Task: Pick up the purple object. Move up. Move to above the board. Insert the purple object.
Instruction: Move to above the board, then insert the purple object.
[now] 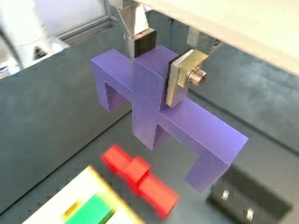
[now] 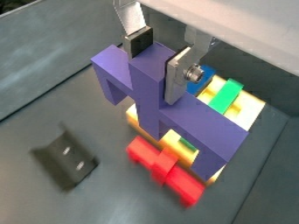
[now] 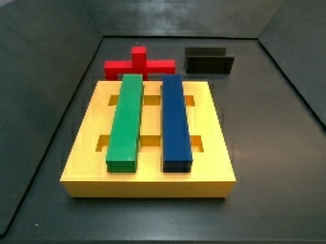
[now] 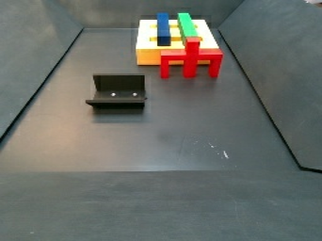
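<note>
Pinching the purple object (image 1: 163, 109) aloft, end effector (image 1: 163, 63), no writing visible

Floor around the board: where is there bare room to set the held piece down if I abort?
The pincer holds the purple object aloft. Widest bare floor: the near stretch in front of the fixture. Crowded: the red cross-shaped block stands against the board.
</note>
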